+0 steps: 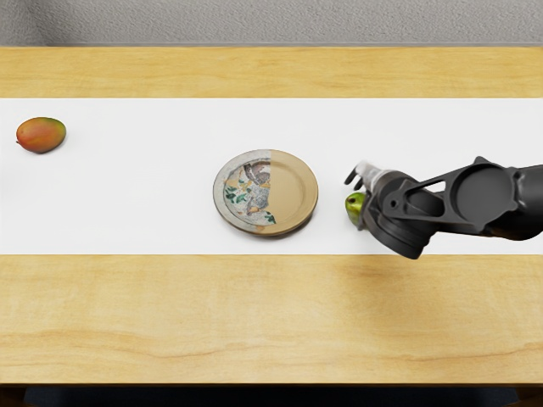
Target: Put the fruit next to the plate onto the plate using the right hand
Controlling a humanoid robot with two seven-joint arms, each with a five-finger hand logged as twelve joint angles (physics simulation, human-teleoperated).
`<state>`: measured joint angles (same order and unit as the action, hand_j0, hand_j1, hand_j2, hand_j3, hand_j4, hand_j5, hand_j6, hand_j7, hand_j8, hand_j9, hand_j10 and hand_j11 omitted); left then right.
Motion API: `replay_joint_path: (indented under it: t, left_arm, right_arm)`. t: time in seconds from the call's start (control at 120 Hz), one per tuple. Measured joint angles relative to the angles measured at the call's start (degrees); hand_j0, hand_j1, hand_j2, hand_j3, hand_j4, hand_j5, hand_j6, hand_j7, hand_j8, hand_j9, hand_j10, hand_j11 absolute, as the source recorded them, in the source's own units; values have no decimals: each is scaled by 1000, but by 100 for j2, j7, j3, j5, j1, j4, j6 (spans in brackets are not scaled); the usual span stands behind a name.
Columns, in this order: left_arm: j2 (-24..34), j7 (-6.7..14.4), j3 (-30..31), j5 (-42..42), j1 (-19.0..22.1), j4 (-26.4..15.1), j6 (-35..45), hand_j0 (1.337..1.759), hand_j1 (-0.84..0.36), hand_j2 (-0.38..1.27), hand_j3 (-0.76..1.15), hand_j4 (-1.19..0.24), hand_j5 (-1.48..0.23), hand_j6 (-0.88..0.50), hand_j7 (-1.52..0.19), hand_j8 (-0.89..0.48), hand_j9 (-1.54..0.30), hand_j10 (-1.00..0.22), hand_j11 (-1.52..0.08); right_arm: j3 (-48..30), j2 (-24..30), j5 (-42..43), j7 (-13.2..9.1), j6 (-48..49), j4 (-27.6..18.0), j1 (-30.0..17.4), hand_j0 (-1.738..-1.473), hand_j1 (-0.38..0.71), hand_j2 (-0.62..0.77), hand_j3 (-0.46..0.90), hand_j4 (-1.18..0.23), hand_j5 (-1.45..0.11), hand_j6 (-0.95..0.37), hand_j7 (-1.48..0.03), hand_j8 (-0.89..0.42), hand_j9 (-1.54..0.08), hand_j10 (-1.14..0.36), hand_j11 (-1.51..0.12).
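**A:** Where is the right hand?

**B:** The right hand (373, 197) is at the end of the dark right arm (475, 199), which comes in from the right edge. It is low over the white runner (153, 186) on the wooden table (254, 314).

**A:** And the fruit?

**B:** The small green fruit (354, 206) is tight against the hand's left side and partly hidden by it, so only a sliver shows. It is on the runner, not on the plate.

**A:** Is the hand closed on it?

**B:** I cannot tell. The hand's own bulk covers the contact.

**A:** And the plate?

**B:** The patterned plate (312, 193) lies to the left of the hand, just beyond the fruit. A narrow strip of runner separates the fruit from the rim.

**A:** Anything else?

**B:** A red-green mango (41, 135) lies far to the hand's left and a little farther back.
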<state>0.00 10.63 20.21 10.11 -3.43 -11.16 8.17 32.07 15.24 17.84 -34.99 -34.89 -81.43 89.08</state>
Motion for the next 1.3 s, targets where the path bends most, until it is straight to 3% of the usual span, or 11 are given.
replay_joint_path:
  t: [0.292, 0.575, 0.833, 1.3]
  left_arm:
    - [0, 0, 0, 0, 0, 0, 0, 1658, 349, 0, 0, 0, 0, 0, 0, 0, 0, 0, 0]
    - [0, 0, 0, 0, 0, 0, 0, 1658, 349, 0, 0, 0, 0, 0, 0, 0, 0, 0, 0]
    - [0, 0, 1, 0, 0, 0, 0, 1658, 349, 0, 0, 0, 0, 0, 0, 0, 0, 0, 0]
    - [0, 0, 0, 0, 0, 0, 0, 1658, 349, 0, 0, 0, 0, 0, 0, 0, 0, 0, 0]
  right_arm:
    - [25, 7, -1, 0, 3, -13, 3, -1657, 124, -64, 0, -398, -532, -404, -525, -399, -533, -399, -533]
    - [26, -11, 7, -12, 21, -5, 6, -1653, 167, 0, 0, -490, -669, -500, -651, -333, -670, -438, -672]
    - [22, -21, 17, -7, 17, -10, 8, -1653, 196, 124, 0, -580, -752, -485, -751, -313, -763, -431, -772]
    - [-17, 12, -79, 10, 30, -191, 256, -1654, 231, 211, 2, -659, -913, -415, -883, -233, -920, -378, -937]
